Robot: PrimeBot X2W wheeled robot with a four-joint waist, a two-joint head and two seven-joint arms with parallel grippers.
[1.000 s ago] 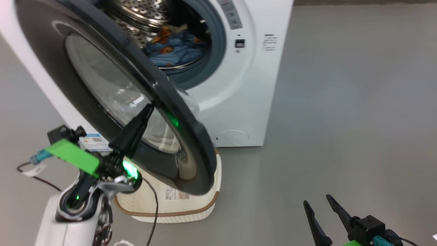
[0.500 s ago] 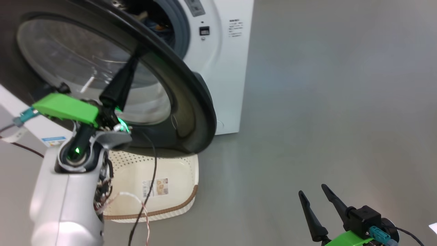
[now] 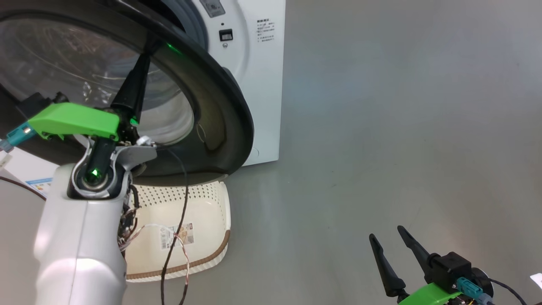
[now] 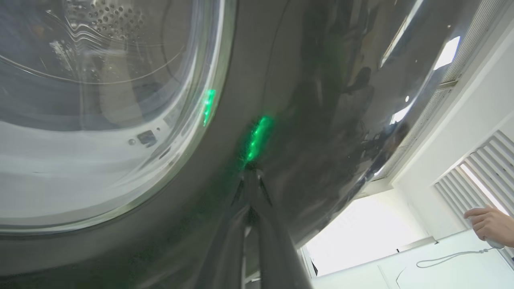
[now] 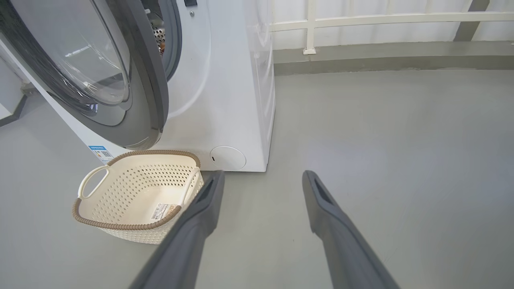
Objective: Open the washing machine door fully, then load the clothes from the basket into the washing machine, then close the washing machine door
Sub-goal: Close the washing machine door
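Place: bare test room, lab-like.
Signs: lone big white front-loading washing machine (image 5: 237,100); smooth grey floor (image 5: 381,132); white railing (image 5: 361,18).

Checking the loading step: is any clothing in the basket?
No, the basket shows bare cream plastic and a sticker inside.

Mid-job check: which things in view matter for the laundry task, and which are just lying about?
Job: washing machine door; washing machine; basket, empty; left gripper, shut, at the door; right gripper, open.
Lying about: person's hand holding a corded white thing; white railing behind the machine.
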